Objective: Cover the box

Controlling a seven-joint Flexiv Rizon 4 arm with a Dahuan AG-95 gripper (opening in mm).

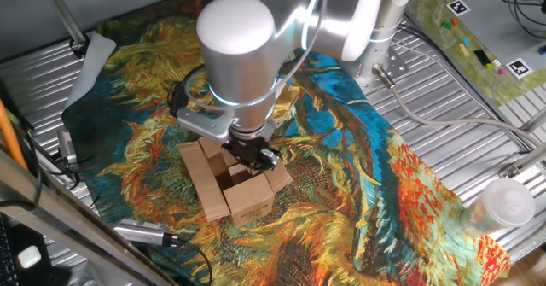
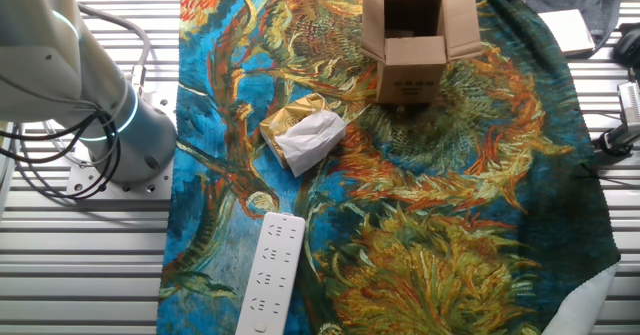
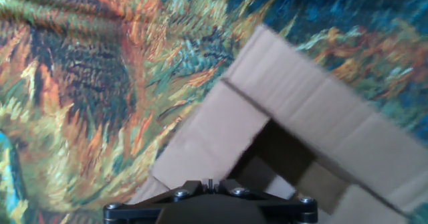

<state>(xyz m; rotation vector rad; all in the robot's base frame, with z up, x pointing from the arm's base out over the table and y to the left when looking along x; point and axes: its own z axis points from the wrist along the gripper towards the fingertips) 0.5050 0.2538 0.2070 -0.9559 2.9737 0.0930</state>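
The box (image 1: 247,196) is a small brown cardboard carton standing on the painted cloth with its flaps spread open. It also shows at the top edge of the other fixed view (image 2: 410,70). My gripper (image 1: 255,156) hangs over the box's open top, close to the far flaps. In the hand view the fingers (image 3: 210,184) sit together at the bottom edge and look shut with nothing in them. Two flaps (image 3: 314,110) and the dark inside of the box lie just ahead of them. The gripper is out of the other fixed view.
A white-and-yellow wrapped packet (image 2: 303,135) and a white power strip (image 2: 270,273) lie on the cloth (image 2: 470,225). A clear plastic container (image 1: 503,205) stands at the right on the metal table. A metal tool (image 1: 141,230) lies near the front left. My arm's base (image 2: 110,125) stands at the back right.
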